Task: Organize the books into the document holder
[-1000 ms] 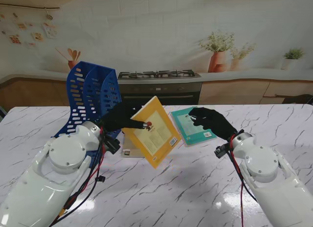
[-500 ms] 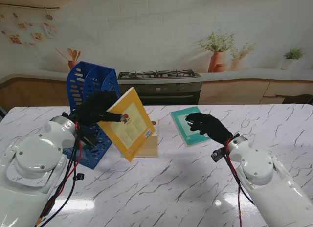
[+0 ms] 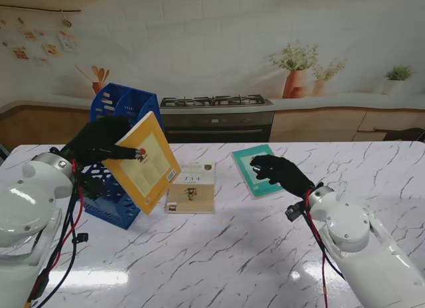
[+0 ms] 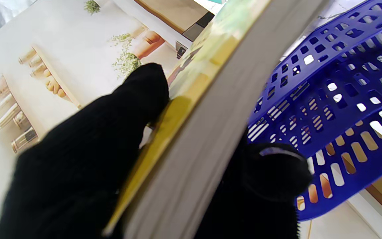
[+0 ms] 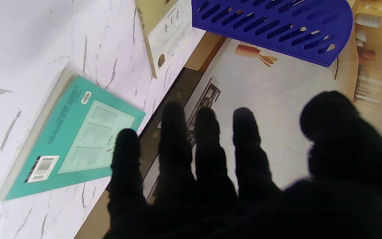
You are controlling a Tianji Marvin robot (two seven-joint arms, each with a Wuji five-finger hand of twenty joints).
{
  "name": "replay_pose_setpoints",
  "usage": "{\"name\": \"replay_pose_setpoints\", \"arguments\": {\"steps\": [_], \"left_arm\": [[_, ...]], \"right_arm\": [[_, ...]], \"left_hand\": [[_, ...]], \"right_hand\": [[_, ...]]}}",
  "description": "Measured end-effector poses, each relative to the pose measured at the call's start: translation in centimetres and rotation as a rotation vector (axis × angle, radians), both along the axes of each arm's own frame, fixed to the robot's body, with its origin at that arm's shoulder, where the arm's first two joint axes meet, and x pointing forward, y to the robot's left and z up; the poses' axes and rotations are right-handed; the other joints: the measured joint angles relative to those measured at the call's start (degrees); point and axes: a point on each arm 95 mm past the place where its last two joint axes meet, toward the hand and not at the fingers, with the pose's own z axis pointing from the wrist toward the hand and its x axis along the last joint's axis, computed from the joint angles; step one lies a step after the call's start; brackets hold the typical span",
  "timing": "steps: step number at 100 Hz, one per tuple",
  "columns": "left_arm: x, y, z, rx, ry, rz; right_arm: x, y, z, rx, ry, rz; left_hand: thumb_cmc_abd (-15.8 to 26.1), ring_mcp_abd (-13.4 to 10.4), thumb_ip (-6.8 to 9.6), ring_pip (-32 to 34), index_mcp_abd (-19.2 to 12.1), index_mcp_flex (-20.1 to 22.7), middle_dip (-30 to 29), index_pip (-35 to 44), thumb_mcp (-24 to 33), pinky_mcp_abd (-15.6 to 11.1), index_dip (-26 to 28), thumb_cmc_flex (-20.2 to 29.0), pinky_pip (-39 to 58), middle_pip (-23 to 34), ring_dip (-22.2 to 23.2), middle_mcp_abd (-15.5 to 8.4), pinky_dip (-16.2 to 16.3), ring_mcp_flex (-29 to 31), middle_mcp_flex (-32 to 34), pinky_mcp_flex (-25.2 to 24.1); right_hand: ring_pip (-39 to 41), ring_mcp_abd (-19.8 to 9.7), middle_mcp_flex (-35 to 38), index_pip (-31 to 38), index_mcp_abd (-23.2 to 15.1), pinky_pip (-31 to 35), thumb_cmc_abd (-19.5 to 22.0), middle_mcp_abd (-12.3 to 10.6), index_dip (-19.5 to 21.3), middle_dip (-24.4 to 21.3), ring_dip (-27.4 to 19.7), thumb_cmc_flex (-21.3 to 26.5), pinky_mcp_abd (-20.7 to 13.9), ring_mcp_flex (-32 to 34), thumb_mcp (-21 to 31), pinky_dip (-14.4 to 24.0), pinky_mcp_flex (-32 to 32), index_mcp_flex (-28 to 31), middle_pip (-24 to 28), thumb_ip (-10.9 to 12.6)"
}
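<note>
Swung leftward since 0.5 s ago: yellow book [image 3: 144, 163], tilted, pinched in left hand [image 3: 99, 141], now against the blue document holder [image 3: 119, 109]. Beside holder, flat on marble table [image 3: 232, 248]: cream book [image 3: 192, 187], then teal book [image 3: 254, 167]. Over teal book: right hand [image 3: 277, 172], fingers spread, empty.
</note>
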Motion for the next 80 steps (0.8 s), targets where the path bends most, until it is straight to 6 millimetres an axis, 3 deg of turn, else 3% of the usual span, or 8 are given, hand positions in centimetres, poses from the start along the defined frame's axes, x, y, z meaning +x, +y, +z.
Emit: {"name": "replay_pose_setpoints", "arguments": {"steps": [53, 80], "left_arm": [[-0.7, 4.2, 2.2, 0.100, -0.017, 0.174], [0.1, 5.1, 3.0, 0.176, -0.017, 0.205]], "right_arm": [[0.2, 0.3, -0.5, 0.007, 0.013, 0.012], [0.1, 0.4, -0.6, 0.003, 0.018, 0.014]], "left_hand": [[-0.60, -0.25, 0.00, 0.72, -1.26, 0.05, 0.26, 0.02, 0.02, -0.54, 0.01, 0.00, 0.01, -0.15, 0.00, -0.86, 0.20, 0.02, 0.07, 0.00], [-0.62, -0.39, 0.00, 1.36, -2.00, 0.12, 0.28, 0.11, 0.02, -0.71, 0.07, 0.00, 0.01, -0.28, 0.00, -1.09, 0.28, 0.02, 0.07, 0.00]], "right_hand": [[-0.01, 0.01, 0.00, 0.00, 0.00, -0.02, 0.00, -0.07, 0.00, 0.00, 0.00, 0.01, 0.01, 0.00, 0.00, -0.01, -0.01, 0.00, 0.00, 0.00], [-0.01, 0.01, 0.01, 0.00, 0.00, -0.02, 0.00, -0.08, 0.00, 0.00, 0.00, 0.01, 0.01, 0.00, 0.00, -0.01, -0.01, 0.00, 0.00, 0.00]]}}
